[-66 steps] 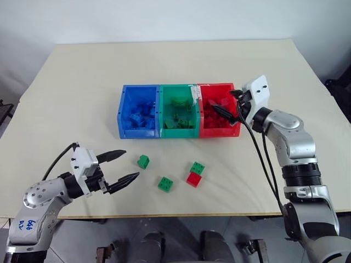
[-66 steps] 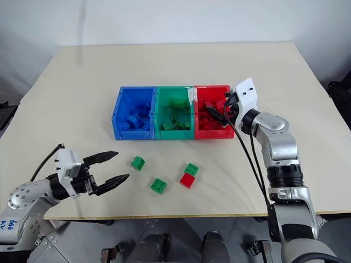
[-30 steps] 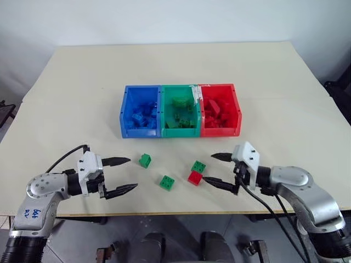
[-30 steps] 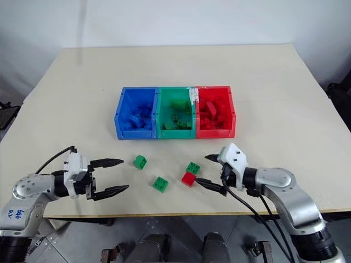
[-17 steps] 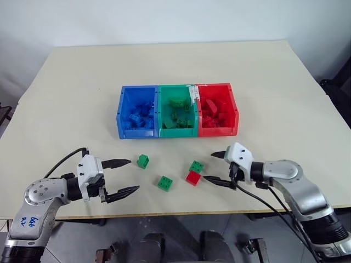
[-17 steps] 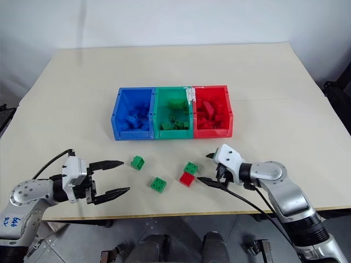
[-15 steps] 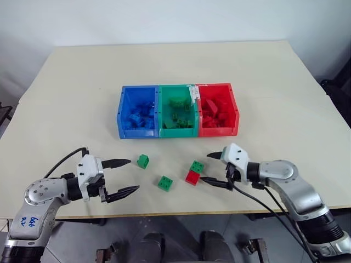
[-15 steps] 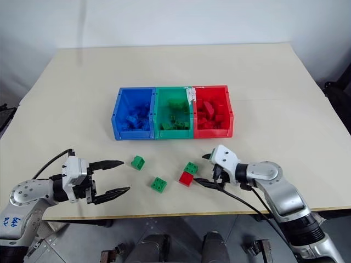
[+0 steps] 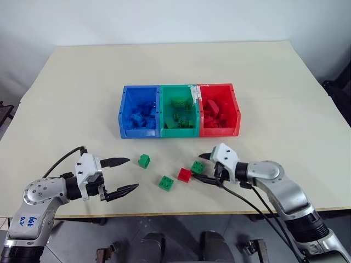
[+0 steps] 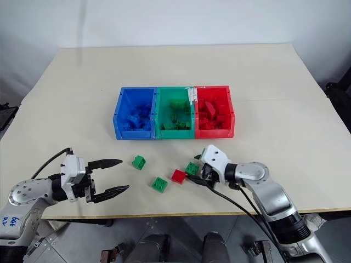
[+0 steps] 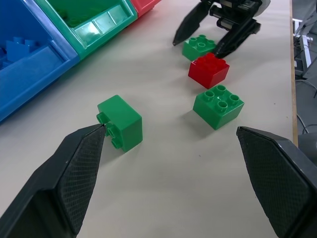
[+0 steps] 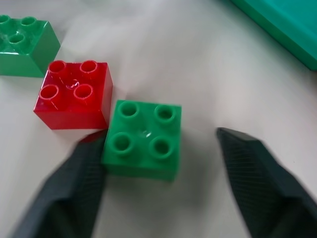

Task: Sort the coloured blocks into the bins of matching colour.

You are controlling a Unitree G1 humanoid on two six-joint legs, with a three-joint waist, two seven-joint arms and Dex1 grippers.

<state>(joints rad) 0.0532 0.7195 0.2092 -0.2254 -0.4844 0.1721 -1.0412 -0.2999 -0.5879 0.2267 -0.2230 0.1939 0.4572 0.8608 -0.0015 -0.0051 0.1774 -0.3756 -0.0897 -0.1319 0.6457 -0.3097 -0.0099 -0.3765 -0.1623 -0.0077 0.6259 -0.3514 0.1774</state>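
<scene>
Your right tool straddles a green block on the table, one finger touching it, the other apart: not yet clenched. A red block sits against it. Your left tool hangs released. The bins' contents blur together.

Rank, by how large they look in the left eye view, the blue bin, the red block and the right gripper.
1. Blue bin, plainly the largest.
2. Right gripper, about as far from the camera as the block, so its lead over the block is true size.
3. Red block, the smallest.
</scene>
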